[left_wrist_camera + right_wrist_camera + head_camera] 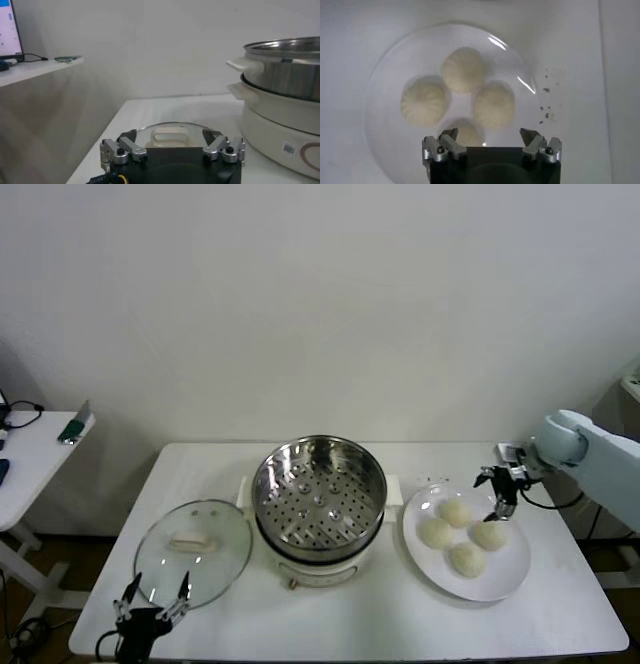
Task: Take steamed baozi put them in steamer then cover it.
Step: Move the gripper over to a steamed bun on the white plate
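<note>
Four cream-white baozi (462,535) lie on a flat white plate (510,576) at the right of the table; they also show in the right wrist view (463,69). The steel steamer (318,487) with its perforated tray stands empty in the middle, on a cream base (280,107). My right gripper (499,496) is open and empty above the plate's far edge, over the baozi (494,104). My left gripper (150,599) is open and empty at the table's front left, just in front of the glass lid (193,549).
The clear glass lid with its white handle (170,136) lies flat on the table left of the steamer. A small side table (35,449) with a few items stands at the far left. A white wall is behind.
</note>
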{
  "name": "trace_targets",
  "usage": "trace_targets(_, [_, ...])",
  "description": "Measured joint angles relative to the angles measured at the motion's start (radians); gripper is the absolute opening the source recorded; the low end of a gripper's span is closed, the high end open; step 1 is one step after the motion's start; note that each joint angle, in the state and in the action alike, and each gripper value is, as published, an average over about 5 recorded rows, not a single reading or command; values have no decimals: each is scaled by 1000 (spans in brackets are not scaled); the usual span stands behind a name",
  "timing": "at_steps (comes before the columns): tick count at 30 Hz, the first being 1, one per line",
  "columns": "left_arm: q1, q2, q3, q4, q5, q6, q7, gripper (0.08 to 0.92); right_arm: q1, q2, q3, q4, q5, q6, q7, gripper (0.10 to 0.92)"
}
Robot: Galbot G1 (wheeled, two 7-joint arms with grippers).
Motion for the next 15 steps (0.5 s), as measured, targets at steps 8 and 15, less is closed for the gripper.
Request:
trace_targets(8, [0,-4,-2,2,2,-1,0,823,-35,89,24,-98,-28,4,11,823])
trace_targets(15, [3,-7,-2,5,3,-3,-1,823,-48,141,39,-154,-57,7,18,794])
